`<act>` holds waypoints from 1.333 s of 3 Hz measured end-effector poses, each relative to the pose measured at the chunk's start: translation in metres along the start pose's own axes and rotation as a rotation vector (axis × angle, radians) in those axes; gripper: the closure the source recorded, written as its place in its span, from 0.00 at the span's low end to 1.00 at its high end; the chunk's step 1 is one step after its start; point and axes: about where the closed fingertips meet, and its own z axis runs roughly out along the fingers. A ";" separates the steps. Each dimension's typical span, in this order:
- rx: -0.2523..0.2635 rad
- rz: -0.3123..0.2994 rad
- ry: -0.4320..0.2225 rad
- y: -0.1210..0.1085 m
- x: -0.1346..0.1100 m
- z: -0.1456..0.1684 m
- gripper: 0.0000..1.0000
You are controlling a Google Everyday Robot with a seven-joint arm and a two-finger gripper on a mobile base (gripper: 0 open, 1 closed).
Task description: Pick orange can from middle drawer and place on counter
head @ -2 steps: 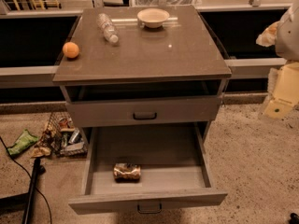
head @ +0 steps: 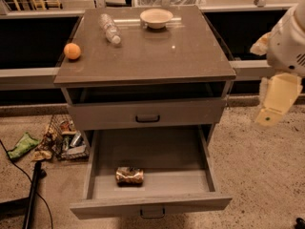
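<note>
The orange can [head: 129, 175] is a dented gold-orange can that lies on its side on the floor of the middle drawer [head: 157, 149], near the drawer's front and left of centre. The drawer is pulled fully open below the cabinet. The counter [head: 162, 56] is the glossy grey-brown top above it. My gripper [head: 275, 101] hangs in the air at the right edge of the view. It is to the right of the cabinet, higher than the counter, well above and to the right of the can. It holds nothing.
On the counter are a round orange fruit [head: 72, 50] at the left edge, a clear plastic bottle [head: 109, 28] lying down and a pale bowl [head: 156, 17] at the back. The upper drawer [head: 147, 113] is closed. A wire basket of litter [head: 64, 140] and a black pole [head: 33, 194] are on the floor to the left.
My gripper has shifted slightly left and down, toward the cabinet. The can and the drawer have not moved.
</note>
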 end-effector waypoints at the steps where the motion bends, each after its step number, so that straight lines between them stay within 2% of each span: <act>1: -0.009 0.019 -0.037 0.006 -0.008 0.031 0.00; 2: -0.009 0.019 -0.037 0.006 -0.008 0.031 0.00; 3: -0.040 -0.001 -0.053 0.017 -0.014 0.066 0.00; 4: -0.067 0.002 -0.105 0.037 -0.021 0.119 0.00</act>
